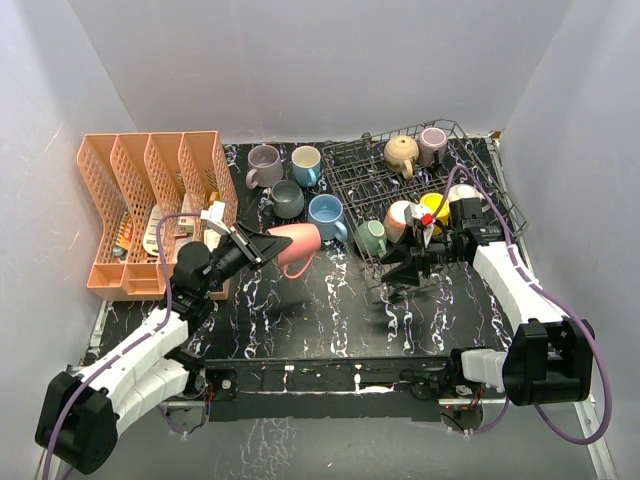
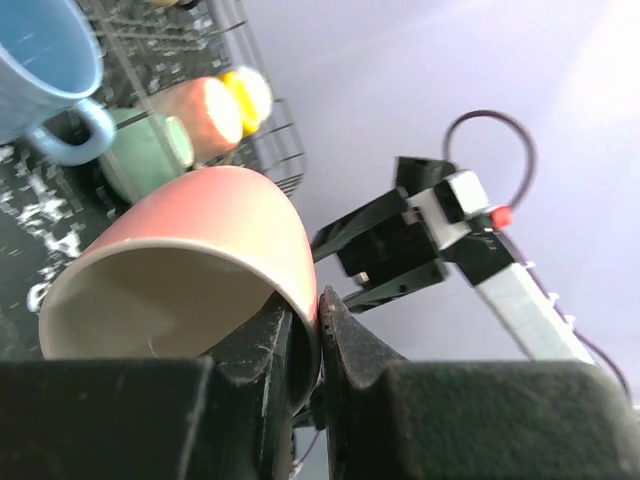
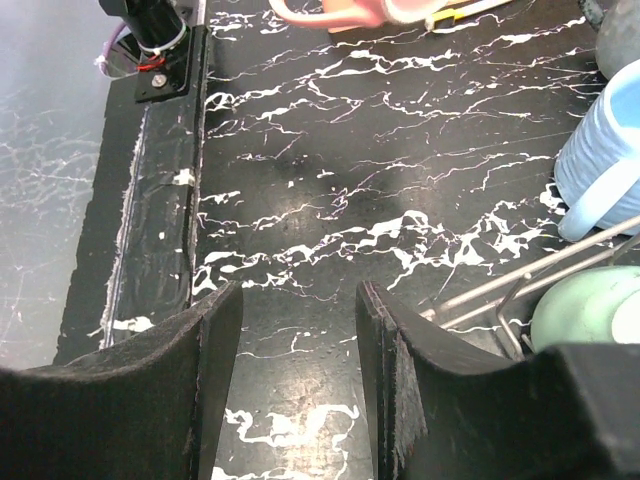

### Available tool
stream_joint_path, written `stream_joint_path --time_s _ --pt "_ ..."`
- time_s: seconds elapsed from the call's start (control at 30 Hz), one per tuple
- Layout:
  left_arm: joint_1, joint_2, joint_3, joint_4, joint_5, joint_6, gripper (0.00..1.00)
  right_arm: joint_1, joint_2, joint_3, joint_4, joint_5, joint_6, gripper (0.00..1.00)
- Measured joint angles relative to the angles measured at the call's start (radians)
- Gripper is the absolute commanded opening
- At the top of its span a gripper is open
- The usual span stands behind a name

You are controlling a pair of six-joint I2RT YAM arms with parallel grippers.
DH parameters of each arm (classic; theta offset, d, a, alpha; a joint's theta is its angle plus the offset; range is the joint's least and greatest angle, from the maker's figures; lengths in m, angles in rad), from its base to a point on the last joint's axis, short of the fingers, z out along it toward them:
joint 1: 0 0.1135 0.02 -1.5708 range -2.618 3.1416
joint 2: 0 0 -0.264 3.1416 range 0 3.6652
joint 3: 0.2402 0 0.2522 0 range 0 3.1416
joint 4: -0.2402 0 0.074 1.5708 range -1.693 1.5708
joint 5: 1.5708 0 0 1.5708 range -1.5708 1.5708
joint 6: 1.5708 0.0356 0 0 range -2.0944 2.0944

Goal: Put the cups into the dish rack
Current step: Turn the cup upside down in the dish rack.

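Observation:
My left gripper (image 1: pixel 272 245) (image 2: pixel 318 300) is shut on the rim of a pink cup (image 1: pixel 300 243) (image 2: pixel 200 250), which is lifted on its side over the black marbled table. A mauve cup (image 1: pixel 263 165), a blue cup (image 1: pixel 306 164), a grey cup (image 1: pixel 287 198) and a second blue cup (image 1: pixel 326 214) (image 3: pixel 600 160) stand on the table left of the dish rack (image 1: pixel 350 160). The rack holds several cups, among them tan (image 1: pixel 401 151), yellow (image 1: pixel 436 207) and green (image 1: pixel 372 238) (image 3: pixel 585 310). My right gripper (image 1: pixel 395 270) (image 3: pixel 300 295) hangs open and holds nothing, high over the rack's near left corner.
An orange plastic divided organiser (image 1: pixel 150 210) stands at the left, close behind my left arm. White walls close in the table on three sides. The table's black front lip (image 3: pixel 150 250) runs along the near edge.

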Motion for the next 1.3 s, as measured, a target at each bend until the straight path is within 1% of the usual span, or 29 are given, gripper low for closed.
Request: stream_joint_path --time_s 0.1,0.2,0.4,0.53,0.63,0.7,0.8,0.9,0.93,1.03,1.17,1.3 --pt "-0.002 -0.003 -0.052 0.17 -0.008 -0.078 0.0 0.0 0.007 0.018 -0.008 -0.014 0.023 0.5" --pt "-0.01 -0.001 -0.078 0.282 -0.024 -0.124 0.0 0.0 0.035 0.078 -0.017 -0.021 0.077 0.5" --pt "-0.051 0.03 -0.097 0.473 -0.092 -0.155 0.0 0.002 0.103 0.232 0.013 -0.033 0.297 0.51" --pt "-0.096 0.079 -0.098 0.591 -0.148 -0.153 0.0 0.008 0.116 0.262 0.084 -0.04 0.492 0.52" --pt "-0.14 0.132 -0.09 0.661 -0.189 -0.141 0.0 0.014 0.116 0.267 0.161 -0.046 0.649 0.57" --pt "-0.167 0.17 -0.074 0.694 -0.211 -0.127 0.0 0.022 0.116 0.267 0.229 -0.057 0.763 0.64" --pt "-0.196 0.217 -0.04 0.731 -0.238 -0.11 0.0 0.041 0.116 0.267 0.337 -0.071 0.914 0.7" --pt "-0.219 0.263 0.008 0.766 -0.261 -0.096 0.0 0.069 0.116 0.267 0.43 -0.08 1.027 0.73" --pt "-0.226 0.278 0.027 0.773 -0.265 -0.092 0.0 0.08 0.116 0.266 0.478 -0.08 1.084 0.74" --pt "-0.241 0.326 0.081 0.803 -0.279 -0.084 0.0 0.106 0.113 0.259 0.551 -0.071 1.159 0.74" --pt "-0.26 0.382 0.138 0.838 -0.298 -0.08 0.0 0.138 0.091 0.211 0.726 -0.023 1.309 0.72" --pt "-0.278 0.417 0.164 0.855 -0.327 -0.077 0.0 0.165 0.073 0.161 0.898 0.027 1.46 0.72"
